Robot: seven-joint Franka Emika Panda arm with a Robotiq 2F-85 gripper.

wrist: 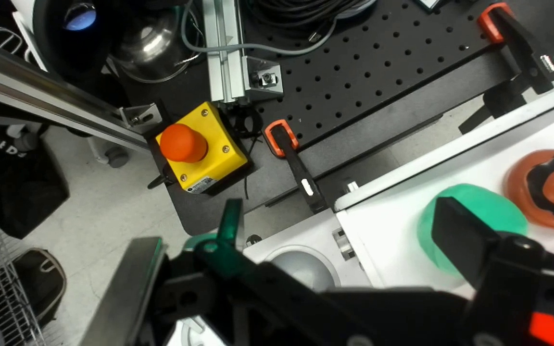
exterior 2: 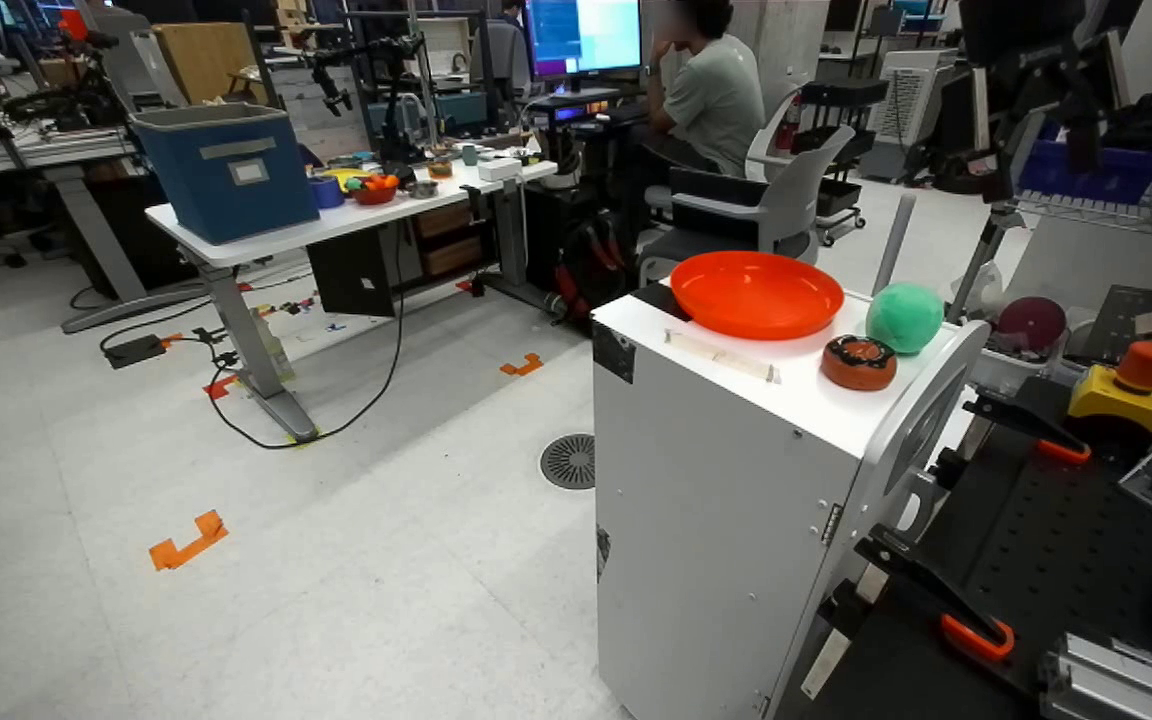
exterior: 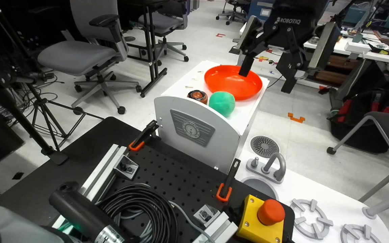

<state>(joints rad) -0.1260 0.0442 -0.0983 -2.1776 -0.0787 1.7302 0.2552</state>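
Gripper: mine (exterior: 267,79) is standing wide, holding nothing and touching nothing I am seeing.
Ball: the green ball (exterior: 222,104) is sitting on the white cabinet (exterior 2: 716,520), between the end panel (exterior: 221,145) and the red plate (exterior: 231,82).
Way to ball: it is lying below the gripper and off to one side, not under the middle of the gap; in the wrist view one finger (wrist: 459,235) is covering part of it, while the gap is facing the cabinet corner, near the small sink (wrist: 306,269).
Long axis: the ball is showing none, looking round in all three views.
Nearer arm: only my one arm is working here.
Arm pose: the wrist is hanging high, fingers pointing down and spread; most of the arm is falling outside the views.
Brown toy: squat, black-topped, it (exterior 2: 859,363) is resting just beside the ball; whether they are touching, I cannot tell.
Plate: in an exterior view a fingertip is crossing its outline; the depth between them I am not managing to read.
Bench: the black bench (exterior: 123,130) is abutting the panel's side, with clamps (exterior: 230,177) sitting along its edge.
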